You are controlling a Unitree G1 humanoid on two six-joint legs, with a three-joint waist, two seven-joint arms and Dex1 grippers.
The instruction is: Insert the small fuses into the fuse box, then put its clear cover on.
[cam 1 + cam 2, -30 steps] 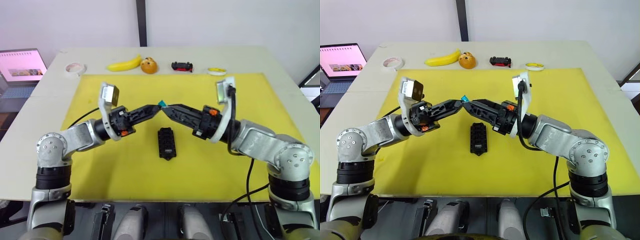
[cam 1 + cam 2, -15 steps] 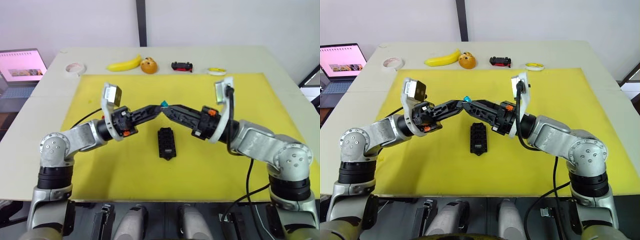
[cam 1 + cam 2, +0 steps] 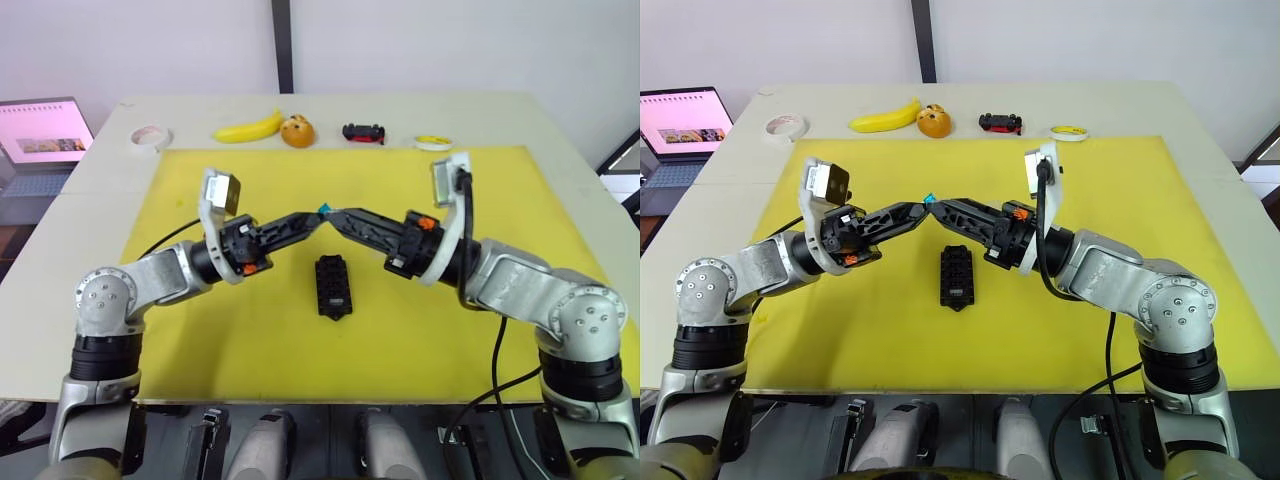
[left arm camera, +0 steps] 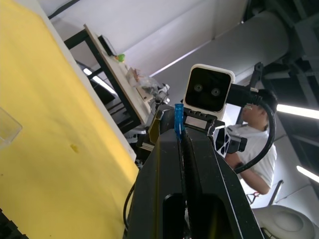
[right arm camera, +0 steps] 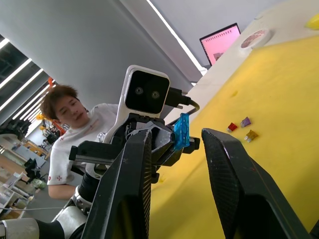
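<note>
Both grippers meet tip to tip above the yellow mat (image 3: pixel 480 330) in the head views: the left gripper (image 3: pixel 314 214) pinches a tiny flat blue plastic fuse (image 3: pixel 323 207), with the right gripper (image 3: pixel 335 214) just beside it. A small black oblong fuse box (image 3: pixel 333 285) lies on the mat below them. From the left wrist, the fingers are pressed together on the fuse (image 4: pixel 178 118), and a clear plastic cover (image 4: pixel 7 130) lies on the mat. From the right wrist, the right fingers (image 5: pixel 234 179) stand spread beside the blue fuse (image 5: pixel 181 132); red, purple and orange fuses (image 5: pixel 241 127) lie on the mat.
</note>
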